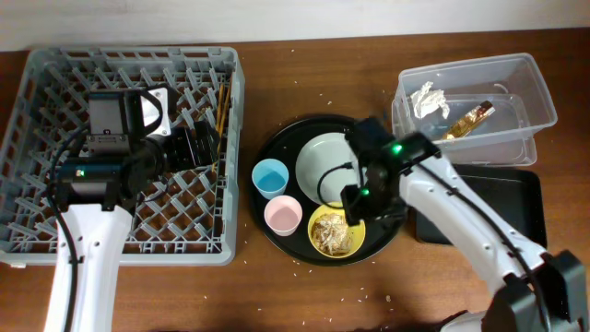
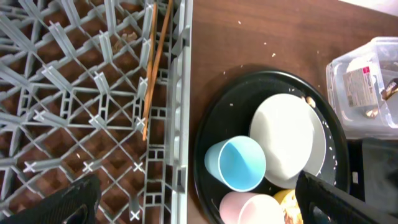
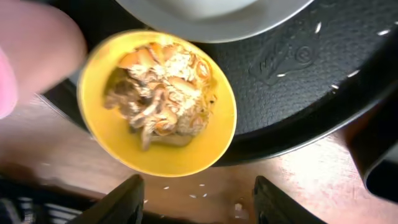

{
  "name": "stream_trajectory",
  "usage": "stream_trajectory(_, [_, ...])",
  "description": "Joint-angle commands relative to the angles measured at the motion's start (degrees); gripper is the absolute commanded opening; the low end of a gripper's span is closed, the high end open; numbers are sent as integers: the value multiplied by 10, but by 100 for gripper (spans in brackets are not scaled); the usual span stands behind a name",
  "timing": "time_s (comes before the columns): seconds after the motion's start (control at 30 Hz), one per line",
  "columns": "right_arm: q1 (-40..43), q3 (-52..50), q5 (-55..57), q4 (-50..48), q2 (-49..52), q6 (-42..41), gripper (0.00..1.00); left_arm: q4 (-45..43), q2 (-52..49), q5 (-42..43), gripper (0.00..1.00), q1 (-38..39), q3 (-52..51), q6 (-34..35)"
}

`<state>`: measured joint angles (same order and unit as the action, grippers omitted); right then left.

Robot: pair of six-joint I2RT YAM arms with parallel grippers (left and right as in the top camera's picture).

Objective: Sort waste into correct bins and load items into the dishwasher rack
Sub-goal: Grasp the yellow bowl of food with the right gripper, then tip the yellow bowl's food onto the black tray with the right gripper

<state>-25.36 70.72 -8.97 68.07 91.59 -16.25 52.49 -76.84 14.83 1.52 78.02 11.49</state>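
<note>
The yellow bowl [image 1: 336, 242] [image 3: 180, 158] holds tan-brown food scraps [image 3: 161, 93] on the round black tray. My right gripper [image 1: 355, 207] [image 3: 199, 205] is open and empty just above the bowl's edge. The grey-green plate [image 1: 324, 166] [image 2: 289, 140], light-blue cup [image 1: 269, 177] [image 2: 236, 163] and pink cup [image 1: 283, 215] [image 2: 249, 210] sit on the same tray. My left gripper [image 1: 189, 148] [image 2: 199, 205] is open and empty over the right side of the grey dishwasher rack [image 1: 55, 111] [image 2: 74, 93]. The white tissue [image 1: 427, 100] and gold wrapper [image 1: 470, 120] lie in the clear tub [image 1: 525, 78].
Brown chopsticks [image 1: 221, 111] [image 2: 152, 74] lie in the rack by its right wall. The round black tray [image 1: 277, 148] [image 3: 298, 81] is in the middle. The shallow black tray [image 1: 502, 198] lies below the tub at the right. White rice grains are scattered on the table.
</note>
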Motion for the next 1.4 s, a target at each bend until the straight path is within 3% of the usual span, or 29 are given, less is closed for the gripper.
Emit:
stream_trajectory(0.0, [0,-25,20,-34,-4,26,54,-1,-1,8,99,-2,9,-9])
stream_trajectory(0.17, [-62,-27,-32,-17,-3,125,50,-1,-1,8,99,-2,9,-9])
stream_trajectory(0.33, [-181,-49,33,-40,11,153,51,-1,-1,8,99,-2,9,-9])
stream_trajectory(0.6, [-197,-88,32,-90,82,185,50,-1,-1,8,99,-2,9,-9])
stream_trajectory(0.63, [-197,-88,33,-90,101,191,47,-1,-1,8,99,-2,9,-9])
stream_trajectory(0.67, [-197,-88,38,-89,126,190,26,-1,-1,8,99,-2,9,-9])
stream_trajectory(0.7, [-197,-88,37,-87,128,188,21,-1,-1,8,99,-2,9,-9])
stream_trajectory(0.87, [-196,-87,67,-90,87,142,6,-1,-1,8,99,-2,9,-9])
stream_trajectory(0.97, [-185,-80,82,-89,44,123,4,-1,-1,8,99,-2,9,-9])
stream_trajectory(1.07, [-136,-73,84,-95,-20,79,4,-1,-1,8,99,-2,9,-9])
stream_trajectory(1.13, [-45,-68,47,-104,-71,60,4,-1,-1,8,99,-2,9,-9])
stream_trajectory(1.23, [137,-68,-144,-129,-97,50,4,-1,-1,8,99,-2,9,-9])
stream_trajectory(1.37, [320,-69,-306,-154,-95,93,4,-1,-1,8,99,-2,9,-9])
